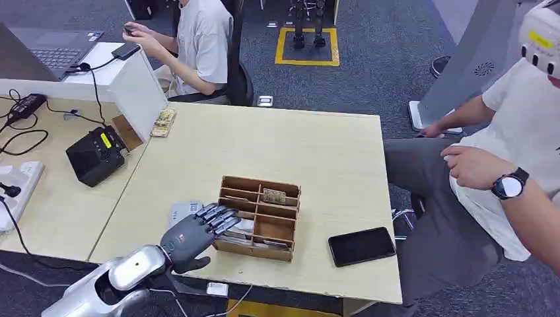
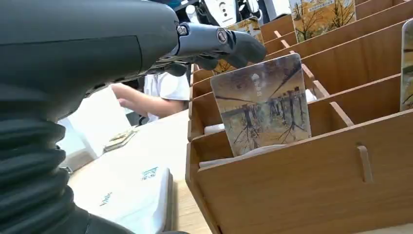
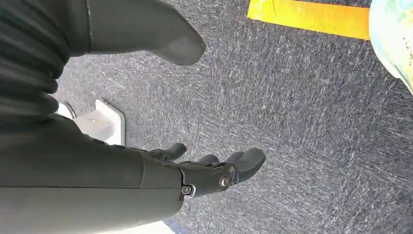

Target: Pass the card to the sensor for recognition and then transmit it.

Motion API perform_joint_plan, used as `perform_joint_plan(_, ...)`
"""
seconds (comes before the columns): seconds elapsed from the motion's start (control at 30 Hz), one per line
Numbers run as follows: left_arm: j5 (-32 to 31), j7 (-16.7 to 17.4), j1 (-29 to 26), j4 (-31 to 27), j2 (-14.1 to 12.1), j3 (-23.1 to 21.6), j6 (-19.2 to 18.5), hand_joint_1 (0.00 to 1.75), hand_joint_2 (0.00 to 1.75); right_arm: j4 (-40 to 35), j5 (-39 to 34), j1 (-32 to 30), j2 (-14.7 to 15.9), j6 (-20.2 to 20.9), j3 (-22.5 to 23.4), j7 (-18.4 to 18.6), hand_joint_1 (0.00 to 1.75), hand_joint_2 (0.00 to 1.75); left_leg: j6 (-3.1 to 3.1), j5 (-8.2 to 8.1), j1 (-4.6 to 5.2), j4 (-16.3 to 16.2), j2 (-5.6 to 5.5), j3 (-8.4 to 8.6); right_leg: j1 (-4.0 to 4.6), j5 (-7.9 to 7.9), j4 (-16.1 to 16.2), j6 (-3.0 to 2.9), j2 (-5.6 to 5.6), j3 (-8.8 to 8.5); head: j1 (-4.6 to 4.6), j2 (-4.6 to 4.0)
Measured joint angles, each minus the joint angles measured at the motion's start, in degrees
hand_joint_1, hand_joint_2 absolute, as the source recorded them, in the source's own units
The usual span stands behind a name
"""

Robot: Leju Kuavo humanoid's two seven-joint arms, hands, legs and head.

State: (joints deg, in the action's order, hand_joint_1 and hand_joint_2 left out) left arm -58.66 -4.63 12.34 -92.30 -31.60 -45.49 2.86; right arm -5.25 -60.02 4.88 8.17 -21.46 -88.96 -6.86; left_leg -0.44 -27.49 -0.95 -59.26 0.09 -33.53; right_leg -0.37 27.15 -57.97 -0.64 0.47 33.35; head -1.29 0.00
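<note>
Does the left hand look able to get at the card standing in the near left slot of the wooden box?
Probably yes. The left hand is already at the wooden box, fingers reaching over the upright card. The slot is open on top and nothing blocks it, though no grip shows yet.

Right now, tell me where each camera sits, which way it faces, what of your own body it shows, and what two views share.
Head view: high on the body, looking forward and down at the pale wooden table; silver left arm and dark left hand show.
Left wrist view: behind the left hand, facing the compartmented wooden card box and a tree-picture card.
Right wrist view: on the hanging right arm, facing grey carpet; open right hand shows.
Head and left wrist views share the left hand and the box.
</note>
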Motion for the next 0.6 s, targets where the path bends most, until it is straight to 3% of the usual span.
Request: perform_joint_plan(0.6,1.92,-1.7,-0.27,0.0,0.04,0.18,-0.77,0.0,1.75,0.0,0.0,0.01,-0.02,-0.17,0.0,0.0,0.0,1.75,0.0,0.0,0.0,0.0,0.0,0.0,0.0,0.0,0.0,0.0,0.0,0.0,0.02,0.0)
